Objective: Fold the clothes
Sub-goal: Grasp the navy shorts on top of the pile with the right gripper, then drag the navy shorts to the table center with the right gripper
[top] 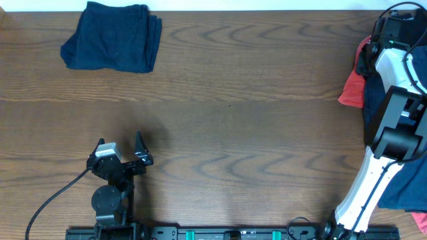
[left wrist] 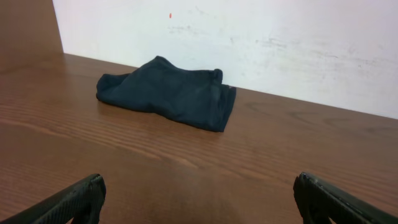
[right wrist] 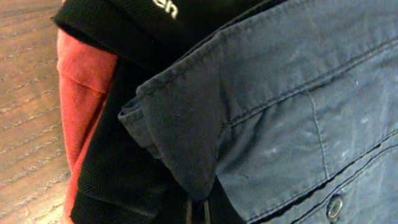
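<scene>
A folded navy garment (top: 113, 37) lies at the table's far left; it also shows in the left wrist view (left wrist: 171, 93) against the white wall. My left gripper (top: 123, 155) (left wrist: 199, 199) is open and empty, raised over bare wood near the front. My right gripper (top: 393, 30) is at the far right edge over a pile of clothes. In the right wrist view its fingers (right wrist: 198, 211) are pinched together on the waistband of blue trousers, which lie over a black garment (right wrist: 124, 180) and a red garment (right wrist: 81, 87).
The red garment (top: 350, 90) sticks out from the left side of the pile. More blue cloth (top: 408, 187) and a bit of red (top: 420, 220) lie at the front right, beside the right arm. The wooden table (top: 253, 113) stretches between the two arms.
</scene>
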Controlling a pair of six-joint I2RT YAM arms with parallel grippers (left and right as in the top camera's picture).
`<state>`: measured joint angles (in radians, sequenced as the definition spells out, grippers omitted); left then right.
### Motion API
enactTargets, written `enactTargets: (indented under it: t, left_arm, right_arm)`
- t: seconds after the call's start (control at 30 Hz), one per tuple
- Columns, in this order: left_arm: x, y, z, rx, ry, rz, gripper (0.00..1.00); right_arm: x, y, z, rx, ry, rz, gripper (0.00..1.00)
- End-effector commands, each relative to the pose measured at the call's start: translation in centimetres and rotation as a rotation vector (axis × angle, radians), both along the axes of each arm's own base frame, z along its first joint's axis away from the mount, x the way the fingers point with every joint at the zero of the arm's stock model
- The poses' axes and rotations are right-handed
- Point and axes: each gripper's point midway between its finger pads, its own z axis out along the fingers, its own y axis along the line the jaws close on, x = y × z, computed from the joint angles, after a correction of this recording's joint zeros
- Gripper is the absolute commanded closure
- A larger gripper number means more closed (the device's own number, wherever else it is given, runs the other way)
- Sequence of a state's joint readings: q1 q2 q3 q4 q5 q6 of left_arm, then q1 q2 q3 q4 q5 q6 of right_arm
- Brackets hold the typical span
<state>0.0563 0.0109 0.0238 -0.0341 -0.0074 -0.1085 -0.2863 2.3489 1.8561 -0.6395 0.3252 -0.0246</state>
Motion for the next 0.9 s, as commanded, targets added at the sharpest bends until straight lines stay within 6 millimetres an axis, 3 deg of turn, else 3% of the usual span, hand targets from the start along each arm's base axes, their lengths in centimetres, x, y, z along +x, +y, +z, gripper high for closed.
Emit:
enactTargets:
  t: [0.0,0.2,0.3,0.47,0.6,0.8,0.87]
  left_arm:
    - [-0.1,0.5,-1.7,-0.008,0.049,0.028,0.02]
    - [-0.1,0.5,-1.7,-0.008,0.049,0.028,0.02]
    - [-0.1,0.5,-1.7,-0.008,0.049,0.028,0.02]
    - [-0.1,0.5,-1.7,-0.008,0.049,0.028,0.02]
    - [-0.1,0.5,-1.7,-0.008,0.049,0.028,0.02]
    - [-0.1,0.5,-1.7,-0.008,0.049,0.028,0.02]
    - [-0.1,0.5,-1.7,-0.008,0.049,0.028,0.02]
  right_arm:
    - [-0.6,-0.3,0.6,0.001,-0.021,-0.088,0.99]
    - [-0.9,-1.4,5.7,-0.087,-0.103,-0.176,0.99]
    - [-1.0,-1.2,8.8,-0.088,-0.164,-0.191,0.99]
    - [-0.9,0.2,12.1,-0.044,-0.240,-0.190,0.99]
    - [0.0,3.5,13.7,0.051,-0.293,-0.131,0.99]
    - [1.8,10.9,14.0,0.150,-0.307,0.008,0.99]
    - [2.3,14.3,14.0,0.160,-0.299,0.071,0.99]
